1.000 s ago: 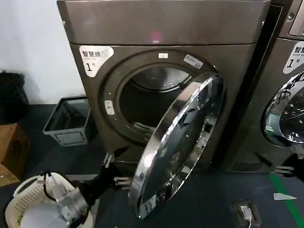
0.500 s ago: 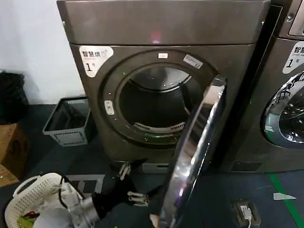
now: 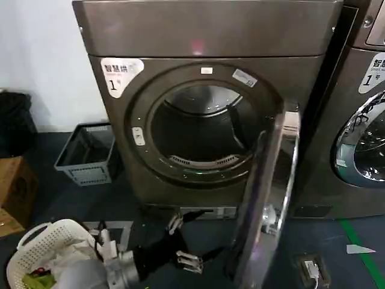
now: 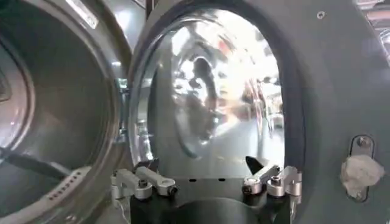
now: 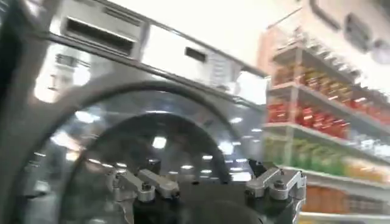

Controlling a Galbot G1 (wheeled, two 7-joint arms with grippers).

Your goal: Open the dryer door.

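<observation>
At centre frame the dryer [image 3: 204, 120], labelled "1", shows its drum; the dryer door [image 3: 267, 198] stands edge-on, lower right. The left claw [image 3: 180, 244], spread and empty, sits beside a white basket [image 3: 42, 241].

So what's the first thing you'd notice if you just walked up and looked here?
The dryer door, shiny and swung wide open, stands edge-on at the right of the dryer. Beside it gapes the big round drum opening. Low down, the left gripper reaches toward the door, fingers apart.

bronze-grey dryer [image 3: 204, 36], chrome-ringed dryer door [image 3: 267, 198], white laundry basket [image 3: 42, 241]
</observation>
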